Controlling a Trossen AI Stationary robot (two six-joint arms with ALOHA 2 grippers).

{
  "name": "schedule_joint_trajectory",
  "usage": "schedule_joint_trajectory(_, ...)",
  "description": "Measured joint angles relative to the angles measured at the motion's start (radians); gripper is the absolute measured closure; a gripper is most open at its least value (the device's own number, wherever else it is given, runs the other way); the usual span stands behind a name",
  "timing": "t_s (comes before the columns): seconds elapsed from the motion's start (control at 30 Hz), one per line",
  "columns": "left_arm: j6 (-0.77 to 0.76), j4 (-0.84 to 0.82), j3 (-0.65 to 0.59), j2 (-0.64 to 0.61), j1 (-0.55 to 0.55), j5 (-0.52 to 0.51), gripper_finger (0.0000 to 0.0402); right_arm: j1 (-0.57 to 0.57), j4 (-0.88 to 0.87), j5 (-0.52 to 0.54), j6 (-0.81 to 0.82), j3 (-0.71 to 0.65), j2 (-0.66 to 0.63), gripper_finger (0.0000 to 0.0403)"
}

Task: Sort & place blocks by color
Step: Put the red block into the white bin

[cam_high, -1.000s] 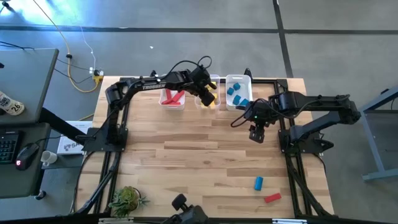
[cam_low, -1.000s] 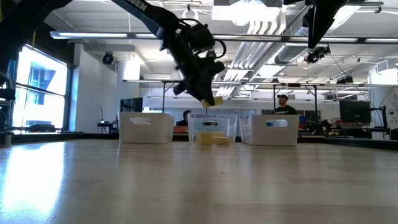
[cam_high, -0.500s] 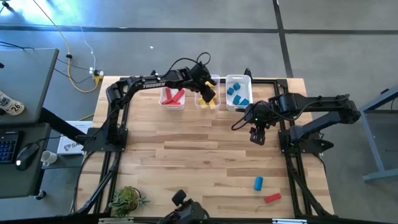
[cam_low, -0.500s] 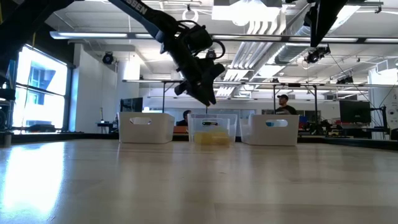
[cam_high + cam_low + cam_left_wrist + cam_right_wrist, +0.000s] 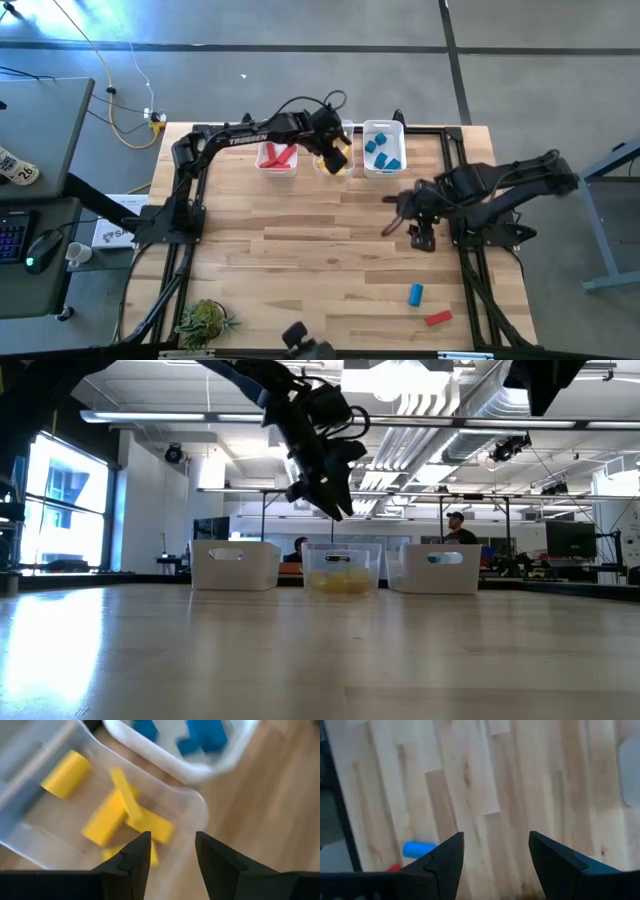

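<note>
We judge the sorting nearly done. Three bins stand in a row at the far edge of the tabletop (image 5: 300, 250): the red bin (image 5: 277, 158) holds red blocks (image 5: 279, 156), the middle bin (image 5: 195, 807) holds yellow blocks (image 5: 125, 815), and the blue bin (image 5: 384, 147) holds blue blocks (image 5: 381, 152). Two pieces are left, lying well apart from the bins near the right front corner: a blue cylinder (image 5: 416, 294) and, just beside it, a red bar (image 5: 438, 318).

Our left gripper (image 5: 171, 851) hangs over the middle bin with its fingers parted and nothing between them. Our right gripper (image 5: 495, 852) hovers over bare wood between the bins and the two leftovers, fingers spread wide and empty; the blue cylinder shows ahead of it.

The tabletop is pale wood planking with visible grain. The bins are plastic, the middle one translucent and the outer two opaque white, with rounded corners. The blocks look solid, matte and smooth; among the yellow ones we see flat bars and one cylinder, piled loosely and overlapping.
</note>
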Motion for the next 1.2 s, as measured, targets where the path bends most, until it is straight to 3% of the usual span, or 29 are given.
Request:
schedule_joint_trajectory(0.43, 0.035, -0.111, 0.001, -0.116, -0.185, -0.03, 0.026, 0.321, -0.013, 0.013, 0.142, 0.0, 0.059, 0.0192)
schedule_joint_trajectory(0.87, -0.001, -0.13, 0.001, -0.286, -0.312, -0.034, 0.0259, 0.552, 0.055, 0.018, 0.185, 0.0, 0.307, 0.0192)
schedule_joint_trajectory(1.2, -0.012, -0.132, 0.001, -0.309, -0.337, -0.091, 0.0259, 0.67, 0.121, -0.087, 0.214, 0.0, 0.472, 0.0192)
